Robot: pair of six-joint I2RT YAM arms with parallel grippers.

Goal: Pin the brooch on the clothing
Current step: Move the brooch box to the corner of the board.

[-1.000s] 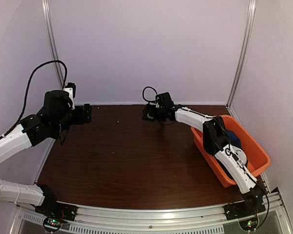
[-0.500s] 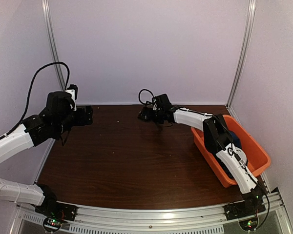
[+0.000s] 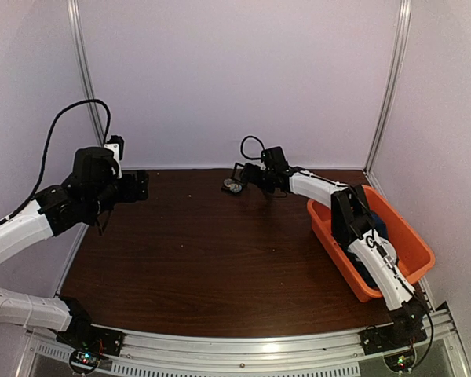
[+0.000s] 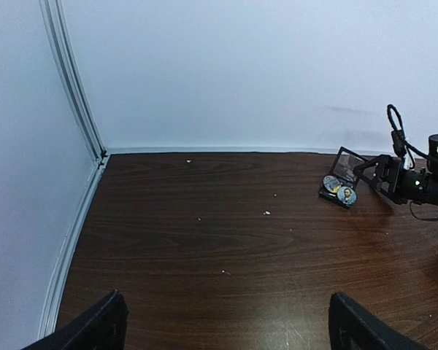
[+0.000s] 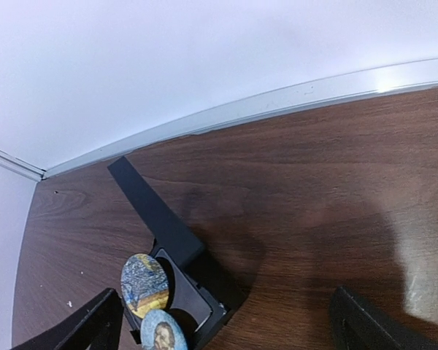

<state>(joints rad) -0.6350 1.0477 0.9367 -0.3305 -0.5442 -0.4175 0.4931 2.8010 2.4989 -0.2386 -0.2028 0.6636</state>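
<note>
Right wrist | brooch (image 5: 160,335) in box (image 5: 157,215), low-left of my right gripper (image 5: 226,315), jaws apart | left gripper (image 4: 230,324) farther, also apart

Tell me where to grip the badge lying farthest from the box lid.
Probably pinch its rim across opposite edges, coming from above: the badge is a thin disc lying face-up on the open box, with the raised lid blocking the back.

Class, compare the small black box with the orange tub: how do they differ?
The black box is small, its hinged lid standing open; the orange tub is far larger and lidless. The box holds two round badges; the tub holds dark blue cloth. Both sit on the brown table.
</note>
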